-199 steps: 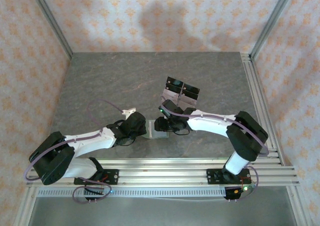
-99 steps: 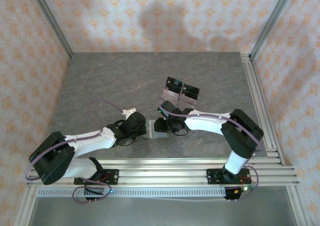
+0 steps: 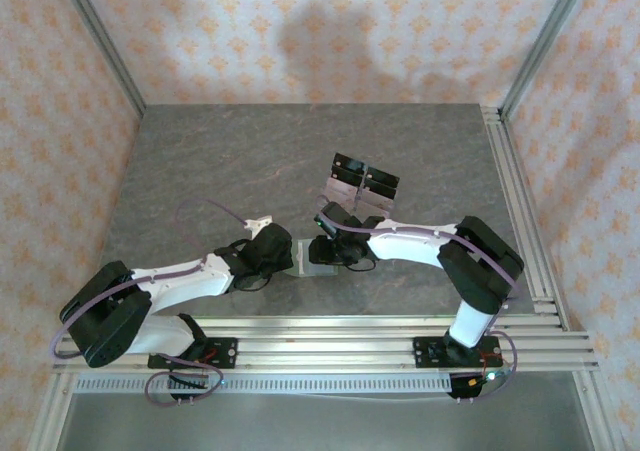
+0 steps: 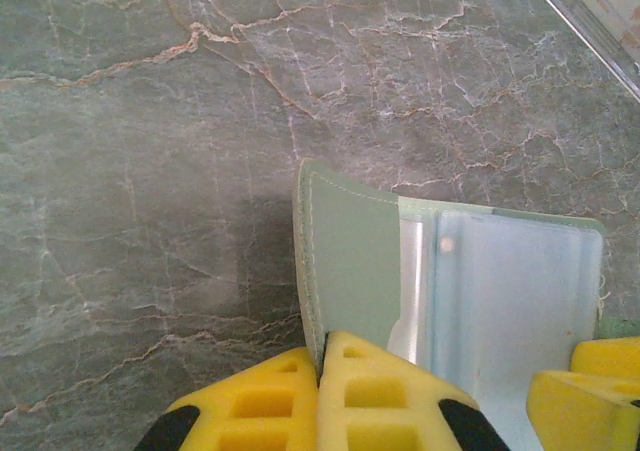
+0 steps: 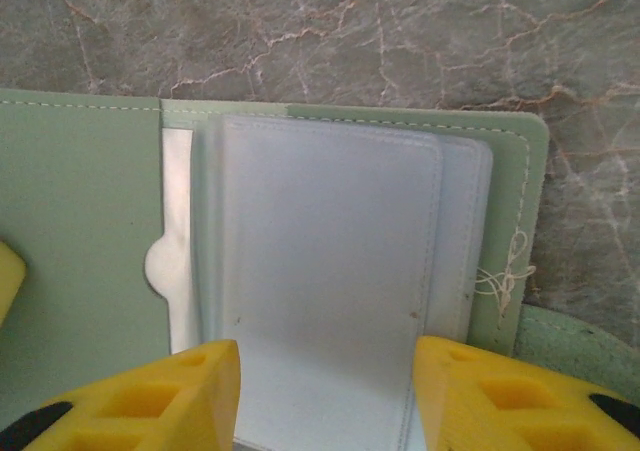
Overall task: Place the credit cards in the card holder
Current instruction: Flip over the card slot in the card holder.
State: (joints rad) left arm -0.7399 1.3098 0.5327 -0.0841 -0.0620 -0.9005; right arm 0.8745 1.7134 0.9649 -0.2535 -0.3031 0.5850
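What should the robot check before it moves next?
1. Left hand pinching the card holder flap: ok.
2. Card holder open on the table: ok.
3. Right hand open above the pale sleeve: ok.
4. Hands apart, not bumping: ok.
5. Sleeve pocket free inside: cannot tell.

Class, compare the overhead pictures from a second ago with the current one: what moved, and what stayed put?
The right arm's elbow swung slightly leftward; the right tool stayed open over the sage-green folding card holder. Nothing was grasped or released. The left tool stayed shut on the holder's flap, and the clear plastic stand with black panels kept its place.
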